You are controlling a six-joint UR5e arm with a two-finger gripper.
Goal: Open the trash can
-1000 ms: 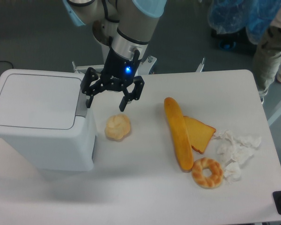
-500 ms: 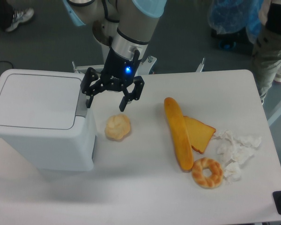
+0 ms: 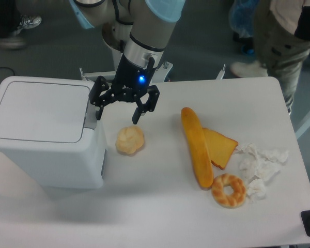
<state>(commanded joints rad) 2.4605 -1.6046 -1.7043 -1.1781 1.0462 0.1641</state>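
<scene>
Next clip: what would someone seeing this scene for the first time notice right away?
The big pale trash can fills the table's left side, its lid shut. The black gripper, blue light glowing, hangs at the can's right edge with jaws open, one finger by the grey button strip, above a round bun. To the right lie a long loaf, a toast slice, a ring-shaped pastry and crumpled tissue.

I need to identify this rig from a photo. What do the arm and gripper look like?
The arm has silver-grey tubular links with pale blue joint caps and a black cable alongside. A metallic wrist ring leads into a black body with a lit blue light. The gripper is black, with two jointed linkage fingers.
</scene>
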